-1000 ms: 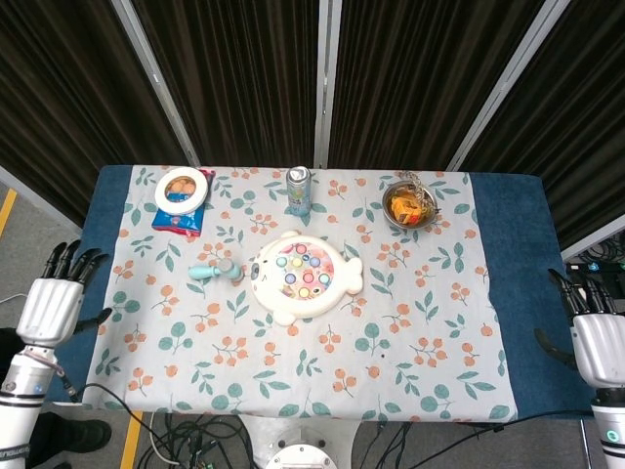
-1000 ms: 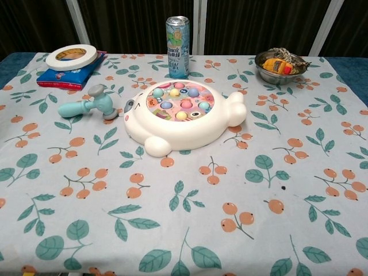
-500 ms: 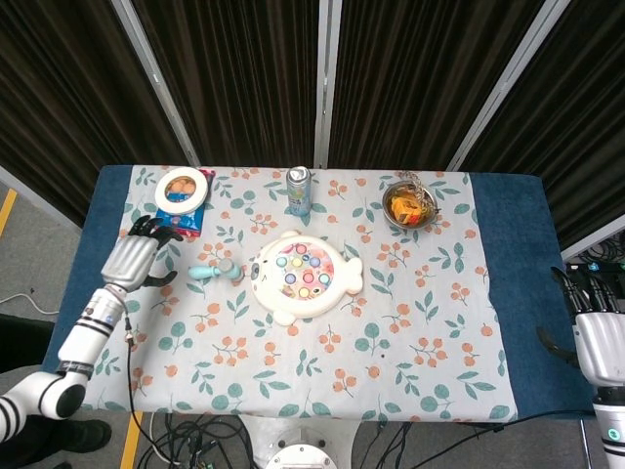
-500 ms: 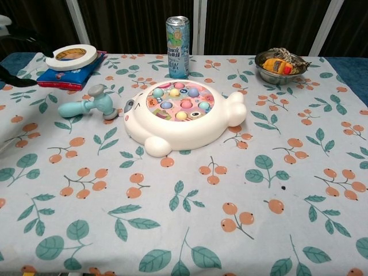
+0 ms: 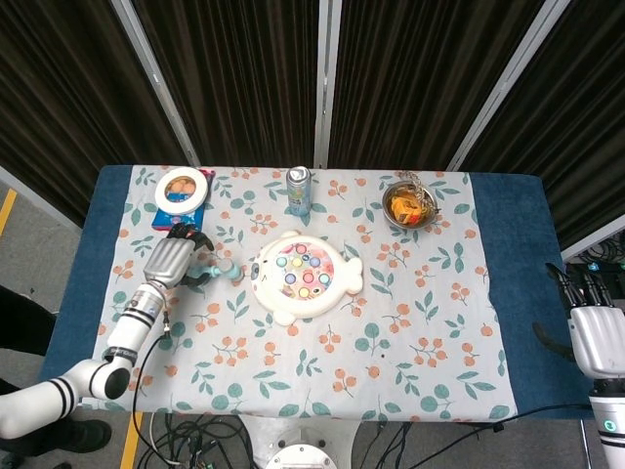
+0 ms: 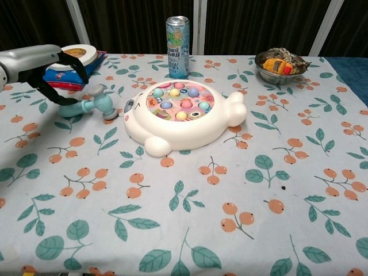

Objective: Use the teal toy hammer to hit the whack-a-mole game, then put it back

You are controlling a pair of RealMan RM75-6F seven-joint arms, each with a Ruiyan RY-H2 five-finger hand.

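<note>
The teal plastic toy hammer with a grey head lies flat on the floral-cloth surface, in the upper left of the chest view, just beside the left edge of the white fish-shaped whack-a-mole game with pastel buttons. Its long axis runs roughly left to right across the frame: handle end toward the left edge, head end toward the game.

The left hand is positioned over the handle end. In the chest view the dark fingers are spread and curved downward around the handle; whether they touch it cannot be told from either view, and nothing shows the hammer lifted. In the head view most of the handle shows between the same hand's thumb and fingers, with the head end visible to its right.

The right hand sits at the lower right edge of the head view, off the cloth, fingers apart and holding nothing, well apart from both task objects.

Judgement: the left hand is the nearer one. The coming move requires closing across the handle, perpendicular to its long axis. The hit and the return are not yet done.
</note>
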